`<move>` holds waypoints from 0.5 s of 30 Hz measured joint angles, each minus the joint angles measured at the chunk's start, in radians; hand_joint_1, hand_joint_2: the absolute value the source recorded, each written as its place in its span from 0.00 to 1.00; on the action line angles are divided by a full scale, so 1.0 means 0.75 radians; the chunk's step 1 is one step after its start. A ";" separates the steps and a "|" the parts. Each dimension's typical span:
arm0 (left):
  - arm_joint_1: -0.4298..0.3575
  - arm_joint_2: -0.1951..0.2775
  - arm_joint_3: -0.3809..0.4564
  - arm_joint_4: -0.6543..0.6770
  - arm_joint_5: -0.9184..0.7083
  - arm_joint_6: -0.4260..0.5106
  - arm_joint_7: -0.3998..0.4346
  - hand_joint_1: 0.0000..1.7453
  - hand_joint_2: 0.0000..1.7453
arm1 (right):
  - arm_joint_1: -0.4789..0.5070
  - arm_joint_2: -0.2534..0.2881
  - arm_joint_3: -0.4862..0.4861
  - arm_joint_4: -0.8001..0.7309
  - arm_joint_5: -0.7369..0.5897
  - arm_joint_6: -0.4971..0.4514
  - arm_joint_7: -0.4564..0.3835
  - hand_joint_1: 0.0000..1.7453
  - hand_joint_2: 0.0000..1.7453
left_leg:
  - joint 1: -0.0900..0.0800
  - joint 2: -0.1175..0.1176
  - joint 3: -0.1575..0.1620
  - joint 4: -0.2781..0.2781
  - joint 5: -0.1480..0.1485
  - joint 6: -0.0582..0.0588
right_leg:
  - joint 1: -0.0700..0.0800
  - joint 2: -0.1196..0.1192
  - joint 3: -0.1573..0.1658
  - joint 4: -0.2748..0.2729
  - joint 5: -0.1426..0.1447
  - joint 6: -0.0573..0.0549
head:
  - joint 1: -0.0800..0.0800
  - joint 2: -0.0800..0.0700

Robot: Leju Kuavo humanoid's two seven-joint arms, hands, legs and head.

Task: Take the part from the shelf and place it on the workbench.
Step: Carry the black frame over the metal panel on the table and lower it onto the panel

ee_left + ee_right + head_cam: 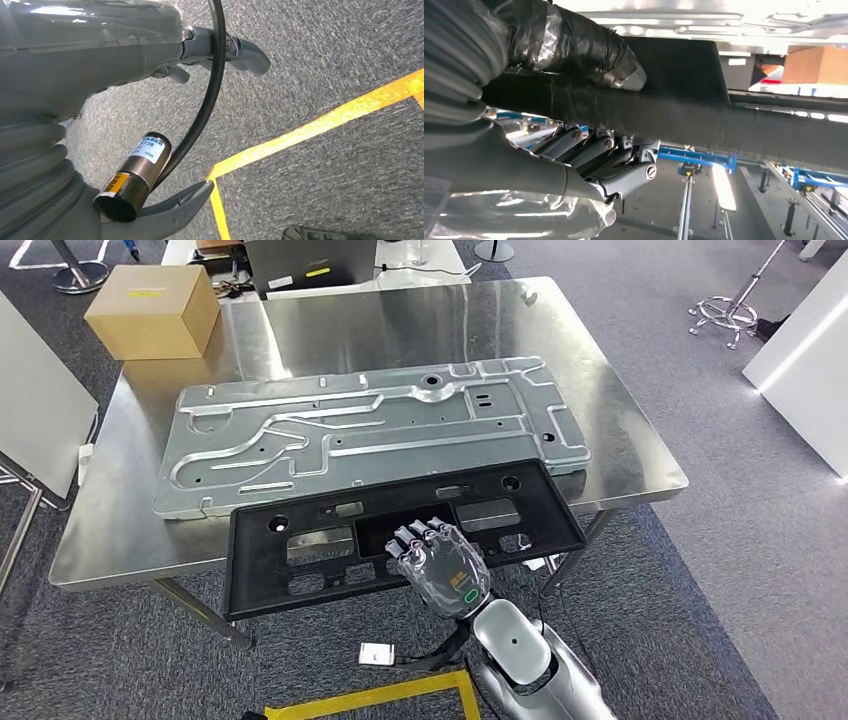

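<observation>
Starting at your left, a cardboard box [154,310] sits on the far left corner of the bench [640,455], and a white board [35,400] stands just off that side. The grey metal panel [370,430] lies flat across the middle of the bench, bare steel showing behind it and to its right. In front of it the black plastic part [400,535] is held up in the air, clear of the panel, while its near edge overhangs the bench front. The right robot hand [440,565] grips that overhanging edge, fingers laid on top.

The right wrist view gives you what the head view hides: the thumb [574,50] pressed to one face of the part [704,125] and the fingers [624,170] curled against the other, so the edge is clamped. To the right of the bench you have open carpet.

The left wrist view looks down at carpet and yellow floor tape [320,125]; the left robot hand [215,50] holds nothing, its fingers apart.
</observation>
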 joint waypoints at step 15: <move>0.002 0.003 0.001 0.000 -0.014 -0.005 0.000 0.00 1.00 | 0.000 -0.011 0.000 0.002 0.006 -0.018 0.048 0.95 1.00 | -0.004 0.005 -0.146 0.349 -0.182 -0.067 | 0.006 -0.009 0.191 -0.397 0.187 -0.079 | -0.007 0.000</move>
